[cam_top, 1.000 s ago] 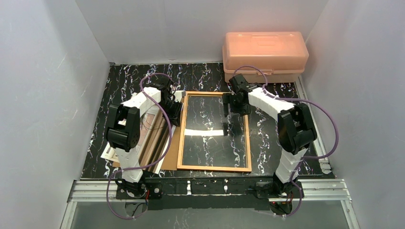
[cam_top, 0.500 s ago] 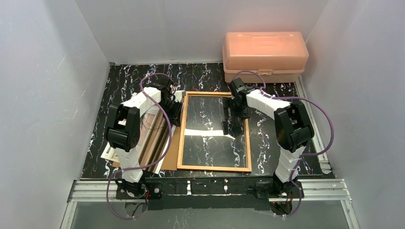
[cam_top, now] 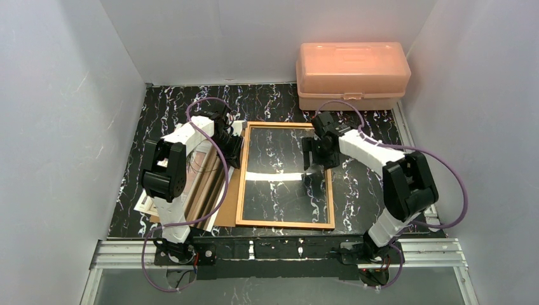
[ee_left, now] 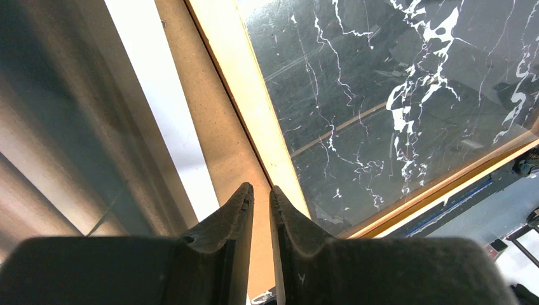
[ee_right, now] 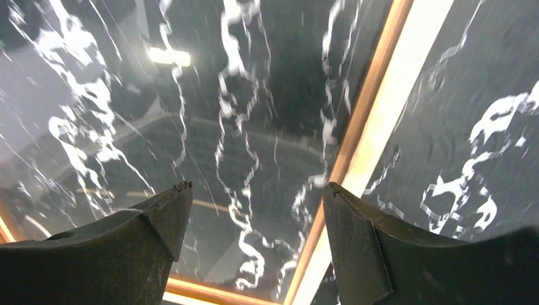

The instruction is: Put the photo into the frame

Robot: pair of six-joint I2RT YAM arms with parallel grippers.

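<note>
Inside the thin orange-brown wooden frame [cam_top: 286, 223] we see a clear, reflecting pane over the black marble table [cam_top: 171, 105]; the beige-banded paper photo [cam_top: 206, 184] lies left. Our left gripper [ee_left: 261, 189] is pinched narrow, the right gripper [ee_right: 257, 187] spread wide. The pink plastic box [cam_top: 353, 67] stays lidded.

Above the silver rail [cam_top: 279, 249], both arms are built alike. The left arm [cam_top: 170, 166] and the right arm [cam_top: 365, 149] each have white moulded shells joined by chunky black joint housings. Their black bases sit on that rail. A thin purple cable [cam_top: 225, 171] runs from the left base along the white links. A second purple cable [cam_top: 466, 200] bows wide off the right arm, well above the rail. The left gripper [ee_left: 260, 190] has matt dark grey fingers [ee_left: 224, 222], wedge-shaped, with bevelled edges and faint scuffs. The right gripper [ee_right: 257, 188] has the same dark, tapering fingers [ee_right: 140, 241], lightly scratched.
</note>
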